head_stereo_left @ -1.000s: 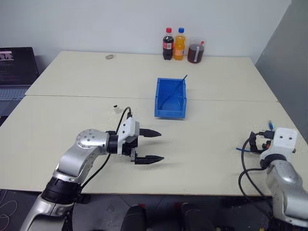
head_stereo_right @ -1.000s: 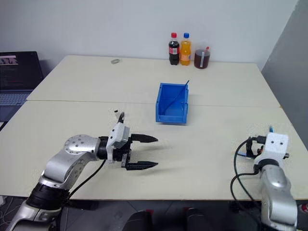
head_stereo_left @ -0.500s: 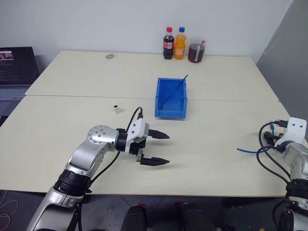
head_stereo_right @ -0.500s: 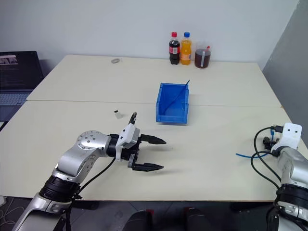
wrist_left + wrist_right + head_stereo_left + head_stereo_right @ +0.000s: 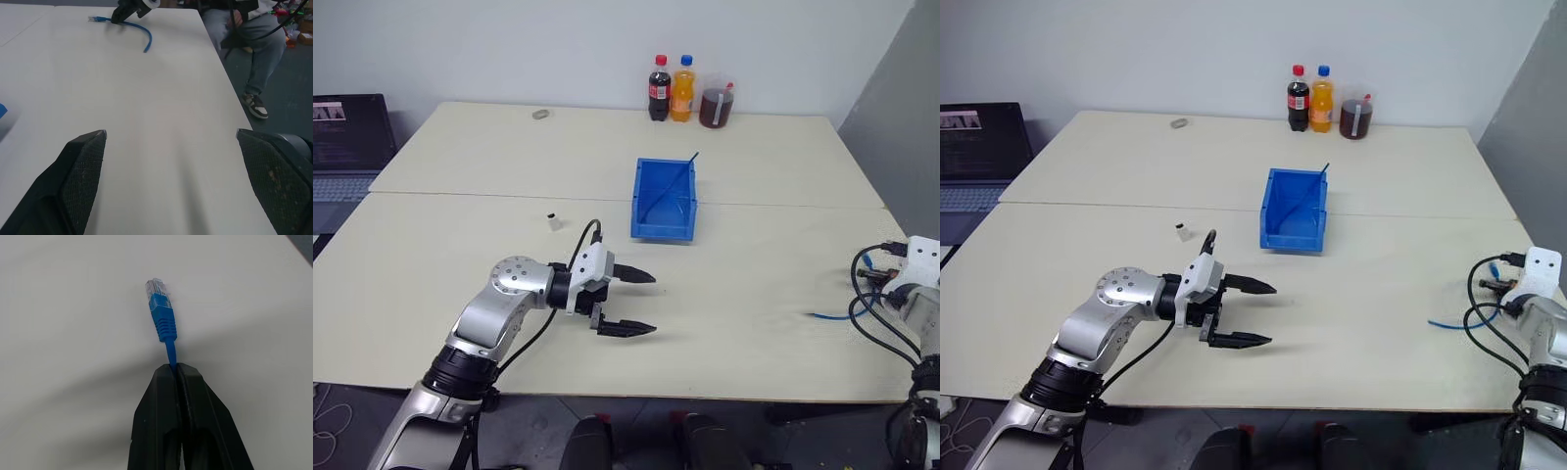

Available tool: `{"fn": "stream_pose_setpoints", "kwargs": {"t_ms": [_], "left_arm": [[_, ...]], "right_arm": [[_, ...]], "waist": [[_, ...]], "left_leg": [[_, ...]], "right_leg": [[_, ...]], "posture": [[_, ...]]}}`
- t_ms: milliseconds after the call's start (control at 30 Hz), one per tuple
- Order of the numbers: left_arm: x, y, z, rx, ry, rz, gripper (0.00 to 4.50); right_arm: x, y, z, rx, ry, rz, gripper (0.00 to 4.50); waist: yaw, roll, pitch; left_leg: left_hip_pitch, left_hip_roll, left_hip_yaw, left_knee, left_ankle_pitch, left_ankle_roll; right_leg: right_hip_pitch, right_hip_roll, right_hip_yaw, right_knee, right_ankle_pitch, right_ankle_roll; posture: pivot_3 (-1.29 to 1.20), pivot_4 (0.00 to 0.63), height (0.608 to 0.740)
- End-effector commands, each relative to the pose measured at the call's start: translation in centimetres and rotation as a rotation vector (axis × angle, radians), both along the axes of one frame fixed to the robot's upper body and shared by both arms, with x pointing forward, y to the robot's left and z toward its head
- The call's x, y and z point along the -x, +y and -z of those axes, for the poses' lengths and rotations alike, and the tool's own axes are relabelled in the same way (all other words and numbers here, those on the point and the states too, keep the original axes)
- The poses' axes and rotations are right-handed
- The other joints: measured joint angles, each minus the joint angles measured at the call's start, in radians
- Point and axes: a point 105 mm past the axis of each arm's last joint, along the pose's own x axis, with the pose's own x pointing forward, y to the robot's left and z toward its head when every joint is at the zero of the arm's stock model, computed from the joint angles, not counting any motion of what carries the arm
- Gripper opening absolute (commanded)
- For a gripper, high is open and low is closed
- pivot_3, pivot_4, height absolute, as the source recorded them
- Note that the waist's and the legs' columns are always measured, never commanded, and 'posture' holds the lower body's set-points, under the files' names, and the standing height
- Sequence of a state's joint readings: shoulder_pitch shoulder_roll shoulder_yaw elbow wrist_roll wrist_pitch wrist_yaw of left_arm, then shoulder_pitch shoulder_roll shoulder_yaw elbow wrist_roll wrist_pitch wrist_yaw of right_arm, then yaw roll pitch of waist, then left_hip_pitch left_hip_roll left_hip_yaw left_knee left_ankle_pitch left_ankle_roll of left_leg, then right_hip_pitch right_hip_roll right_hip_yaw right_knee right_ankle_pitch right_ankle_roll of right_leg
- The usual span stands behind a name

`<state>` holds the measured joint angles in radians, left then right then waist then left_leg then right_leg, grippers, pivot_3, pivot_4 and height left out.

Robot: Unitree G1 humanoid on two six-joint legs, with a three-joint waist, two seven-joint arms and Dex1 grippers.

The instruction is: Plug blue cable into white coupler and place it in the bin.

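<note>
We are at the start of the job: our right end effector [image 5: 176,369] has its two fingers pressed together on the blue cable [image 5: 162,323], pinching it just behind the plug. Nothing is mated yet. The white coupler [image 5: 550,219] sits alone on the worktop [image 5: 754,255], well apart from the cable, on our left side and a little beyond the left end effector [image 5: 634,302]. That left end effector hovers over the worktop with its fingers spread wide and nothing between them. The bin [image 5: 663,199] stands at mid-worktop; a thin dark stick leans against its far right corner, and otherwise we see nothing in it.

So what is left, as we judge it, is nearly everything: take up the coupler, bring plug and socket together, push home, and put the joined pair into the bin.

As for the cable's lie, the short gripped stretch runs straight out along the line of the right fingers, clear plug leading and pointing away from the wrist. Behind the grip the cable trails in a loose curve across the worktop near its right edge, its free end [image 5: 1435,323] towards the middle.
</note>
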<state>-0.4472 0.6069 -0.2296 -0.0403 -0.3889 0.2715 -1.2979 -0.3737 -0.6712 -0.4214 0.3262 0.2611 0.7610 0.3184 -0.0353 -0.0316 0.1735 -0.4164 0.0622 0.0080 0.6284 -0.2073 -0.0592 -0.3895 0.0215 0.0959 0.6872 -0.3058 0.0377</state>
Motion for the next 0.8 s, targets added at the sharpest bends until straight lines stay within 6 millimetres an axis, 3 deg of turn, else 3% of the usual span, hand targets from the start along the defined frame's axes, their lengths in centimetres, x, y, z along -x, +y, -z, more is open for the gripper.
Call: {"fn": "stream_pose_setpoints", "kwargs": {"t_ms": [33, 133, 167, 200, 367, 467, 633, 767, 800], "left_arm": [[-0.4, 0.8, -0.5, -0.001, -0.031, -0.023, 4.50], [-0.5, 2.6, 0.6, -0.048, -0.008, -0.086, 4.50], [-0.5, 3.9, 1.2, -0.071, 0.010, -0.133, 4.50], [-0.5, 4.8, 1.6, -0.086, 0.022, -0.164, 4.50], [-0.8, 8.9, 2.0, -0.093, 0.087, -0.373, 4.50], [0.0, 10.6, 2.3, -0.122, 0.094, -0.433, 4.50], [1.6, 12.4, 2.8, -0.174, 0.106, -0.484, 4.50], [2.3, 12.9, 3.0, -0.197, 0.102, -0.508, 4.50], [2.3, 12.9, 3.0, -0.194, 0.101, -0.513, 4.50]], "right_arm": [[-0.9, 4.3, -4.6, 0.096, -0.102, -0.363, 0.01], [0.5, 10.1, -6.5, 0.177, -0.110, -0.749, 0.01], [1.5, 13.4, -7.0, 0.230, -0.103, -0.953, 0.01], [2.5, 15.6, -7.0, 0.263, -0.092, -1.090, 0.01], [4.3, 24.4, -5.4, 0.388, -0.100, -1.546, 0.01], [3.3, 29.0, -4.3, 0.454, -0.136, -1.711, 0.01], [1.2, 34.3, -3.5, 0.519, -0.162, -1.836, 0.01], [0.3, 36.1, -2.8, 0.579, -0.168, -1.878, 0.01], [0.2, 36.3, -2.6, 0.588, -0.168, -1.889, 0.22]], "waist": [[-0.006, 0.003, 0.002], [-0.018, 0.005, 0.002], [-0.022, 0.005, 0.002], [-0.026, 0.006, 0.002], [-0.040, 0.002, 0.004], [-0.047, 0.001, 0.005], [-0.038, 0.001, 0.006], [-0.019, 0.000, 0.006], [-0.013, 0.000, 0.006]], "left_leg": [[0.000, 0.000, 0.000, 0.000, 0.000, 0.000], [0.000, 0.000, 0.000, 0.000, 0.000, 0.000], [0.000, 0.001, -0.001, -0.001, 0.000, 0.000], [0.000, 0.001, -0.002, -0.001, 0.000, 0.000], [0.001, 0.003, -0.006, 0.000, 0.000, 0.000], [0.000, 0.002, -0.005, 0.000, 0.000, 0.000], [-0.001, 0.002, -0.004, 0.001, 0.000, 0.000], [-0.001, 0.001, -0.004, 0.001, 0.000, 0.000], [-0.001, 0.001, -0.005, 0.001, 0.000, 0.000]], "right_leg": [[0.000, 0.000, 0.000, 0.000, 0.000, 0.000], [0.000, 0.001, 0.000, 0.000, 0.000, 0.000], [0.000, 0.001, 0.000, 0.000, 0.000, 0.000], [0.000, 0.002, 0.000, 0.000, -0.001, 0.000], [0.000, 0.004, -0.002, 0.000, -0.001, -0.001], [-0.001, 0.002, -0.003, 0.002, -0.001, 0.000], [-0.002, 0.000, -0.003, 0.003, 0.000, 0.000], [-0.003, -0.001, -0.006, 0.004, 0.001, -0.006], [-0.003, -0.001, -0.007, 0.004, 0.001, -0.007]], "posture": [[0.00, 0.150, 0.740], [0.00, 0.150, 0.740], [0.00, 0.150, 0.740], [0.00, 0.150, 0.740], [0.00, 0.150, 0.740], [0.00, 0.150, 0.740], [0.00, 0.150, 0.740], [0.00, 0.150, 0.740], [0.00, 0.150, 0.740]]}}
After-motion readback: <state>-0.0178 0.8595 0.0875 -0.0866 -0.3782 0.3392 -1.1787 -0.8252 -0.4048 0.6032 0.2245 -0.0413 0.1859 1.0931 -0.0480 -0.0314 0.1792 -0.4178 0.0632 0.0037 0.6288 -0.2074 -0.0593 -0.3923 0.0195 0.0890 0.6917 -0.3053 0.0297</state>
